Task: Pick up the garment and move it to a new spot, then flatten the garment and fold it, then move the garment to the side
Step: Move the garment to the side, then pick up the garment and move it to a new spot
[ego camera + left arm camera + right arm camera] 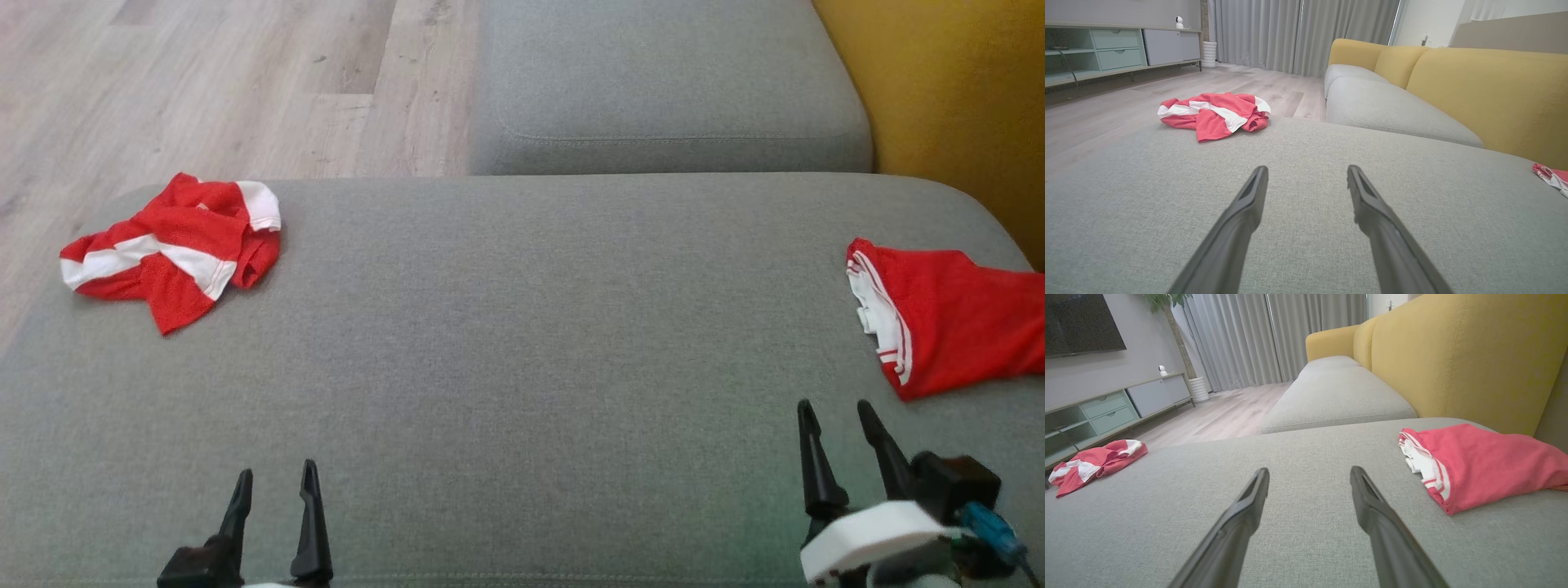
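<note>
Head view: left fingers (309, 523) and right fingers (816, 465) are standing wide apart, holding nothing; crumpled garment (175, 249) is lying on the sofa cushion (522, 327) well ahead-left of the left fingers, folded garment (955, 318) near the right fingers.

We see a wide grey seat cushion (522, 351), fabric-covered. At its far-left corner, close to the edge, lies a crumpled red & white garment (175, 249). At the right edge lies a flatter red garment w/ white trim (955, 318), partly out of frame. The two sit well apart.
</note>
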